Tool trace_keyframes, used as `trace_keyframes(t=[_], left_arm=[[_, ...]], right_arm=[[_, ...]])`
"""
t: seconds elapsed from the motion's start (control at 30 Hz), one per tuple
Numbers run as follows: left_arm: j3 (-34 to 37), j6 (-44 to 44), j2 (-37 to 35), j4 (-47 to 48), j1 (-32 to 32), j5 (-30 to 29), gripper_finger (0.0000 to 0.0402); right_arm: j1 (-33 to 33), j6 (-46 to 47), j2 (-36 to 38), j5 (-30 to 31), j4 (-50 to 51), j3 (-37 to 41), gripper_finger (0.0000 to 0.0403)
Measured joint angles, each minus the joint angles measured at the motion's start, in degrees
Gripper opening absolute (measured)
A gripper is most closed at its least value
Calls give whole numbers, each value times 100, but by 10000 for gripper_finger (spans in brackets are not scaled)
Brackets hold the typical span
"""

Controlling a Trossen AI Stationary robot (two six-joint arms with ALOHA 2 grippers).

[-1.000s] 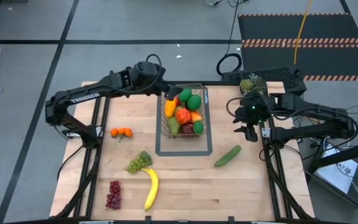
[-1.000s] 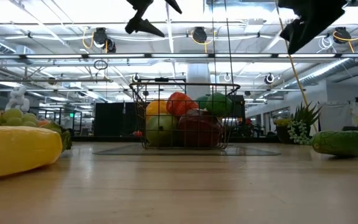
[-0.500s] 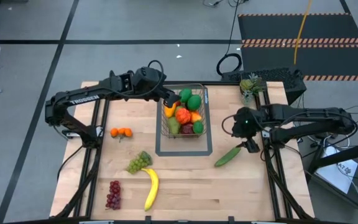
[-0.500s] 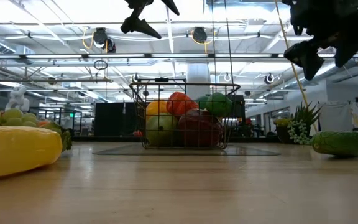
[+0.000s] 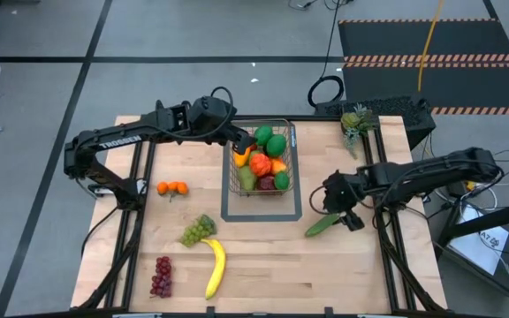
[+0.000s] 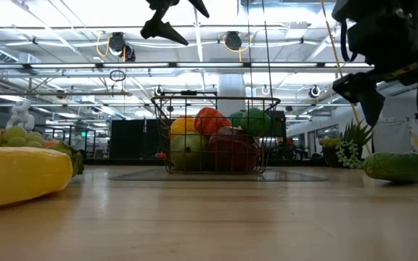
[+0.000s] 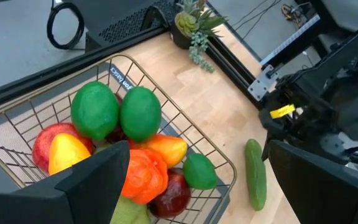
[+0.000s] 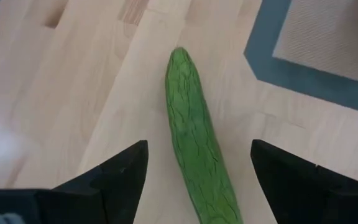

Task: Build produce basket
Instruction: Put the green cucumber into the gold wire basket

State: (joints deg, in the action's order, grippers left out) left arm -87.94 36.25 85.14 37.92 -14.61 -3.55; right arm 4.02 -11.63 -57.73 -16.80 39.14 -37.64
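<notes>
A green cucumber (image 8: 197,146) veined with darker lines lies on pale wood table (image 5: 263,265) beside a grey outline (image 5: 262,215), with yellow banana (image 5: 215,268), dark red grapes (image 5: 162,276) and oranges (image 5: 172,187) to the left.

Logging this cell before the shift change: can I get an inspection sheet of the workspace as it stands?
Surface: wooden table, flat grey outline under the basket.
Job's things: wire basket partly filled; cucumber, banana, green grapes, red grapes, oranges lie loose on the table.
Clutter: small potted plant at the far right corner.
Grippers: right hand open, straddling the cucumber from above; left hand open above the basket.
Cables: coiled black cable, yellow cable on the floor.
Surroundings: grey floor, black mat with striped edges.
</notes>
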Motion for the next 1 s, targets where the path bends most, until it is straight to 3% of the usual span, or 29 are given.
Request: trace_keyframes(t=[0.57,0.77,1.0], left_arm=[[0,24,0,-47,128,6,381],[0,-5,0,-94,179,4,381],[0,-169,0,-93,179,4,381]], right_arm=[[135,-383,-1067,177,-180,87,281],[135,-518,-1658,173,-660,87,280],[135,-593,-2054,172,-818,87,233]])
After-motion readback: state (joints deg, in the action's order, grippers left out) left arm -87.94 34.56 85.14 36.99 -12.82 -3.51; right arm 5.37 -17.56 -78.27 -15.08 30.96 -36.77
